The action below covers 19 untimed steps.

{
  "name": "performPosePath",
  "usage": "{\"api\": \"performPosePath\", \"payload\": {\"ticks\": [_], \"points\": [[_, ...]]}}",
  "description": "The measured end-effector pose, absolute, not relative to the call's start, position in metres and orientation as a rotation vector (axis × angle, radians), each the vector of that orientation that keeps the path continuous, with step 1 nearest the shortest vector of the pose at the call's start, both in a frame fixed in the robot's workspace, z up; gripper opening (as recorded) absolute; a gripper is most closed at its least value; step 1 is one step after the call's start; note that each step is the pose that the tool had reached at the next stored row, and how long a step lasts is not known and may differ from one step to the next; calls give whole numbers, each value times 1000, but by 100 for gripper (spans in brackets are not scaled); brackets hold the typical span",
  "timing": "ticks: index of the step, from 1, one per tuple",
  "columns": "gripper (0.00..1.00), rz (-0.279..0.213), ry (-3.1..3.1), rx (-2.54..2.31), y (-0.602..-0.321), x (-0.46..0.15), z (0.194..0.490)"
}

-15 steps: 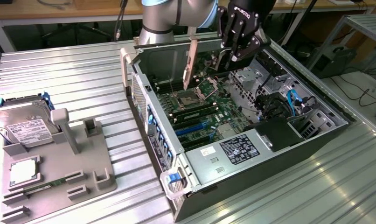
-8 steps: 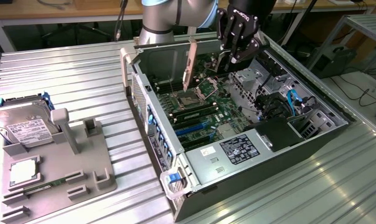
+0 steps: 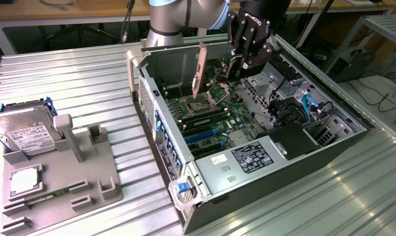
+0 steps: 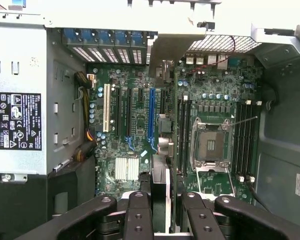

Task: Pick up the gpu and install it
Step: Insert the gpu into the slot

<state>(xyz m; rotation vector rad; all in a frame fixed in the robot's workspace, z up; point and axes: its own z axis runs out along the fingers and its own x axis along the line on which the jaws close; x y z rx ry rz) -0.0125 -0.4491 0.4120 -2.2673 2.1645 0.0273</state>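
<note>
Install step in hand, pick is done: the gpu (image 3: 199, 69) is off the worktop (image 3: 73, 73) and hangs edge-down over the open PC case (image 3: 329, 142), silver bracket toward the case's rear wall, at roughly 11 o'clock from the case's middle in the exterior view. The gripper (image 3: 249, 63) sits at the card's other end, fingers narrowed onto the gpu's edge; in the wrist view the card (image 4: 162, 172) runs straight away from between the finger (image 4: 138, 212) pairs, bracket end up near the rear slot openings. It is above the motherboard (image 4: 135, 145), not seated; I can't tell how much gap is left below its lower edge. Judgement: the card looks lined up just beside the blue expansion slot (image 4: 151, 112), between it and the CPU socket (image 4: 210, 145), so the next move calls for a small lateral correction if that slot is the target, card kept vertical, bracket tab clearing the rear wall, then a straight push down. Risk as I read it: a tilted card catching the slot edge or the bracket fouling the case frame. The hard drive (image 3: 24, 130) rests untouched in the grey fixture (image 3: 86, 177) at 9 o'clock, well apart from the case.
</note>
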Motion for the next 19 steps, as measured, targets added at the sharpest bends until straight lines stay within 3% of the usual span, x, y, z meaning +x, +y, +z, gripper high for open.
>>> {"api": "performPosePath", "payload": {"ticks": [19], "points": [[28,25,2164,-2266,-450,-13,404]]}}
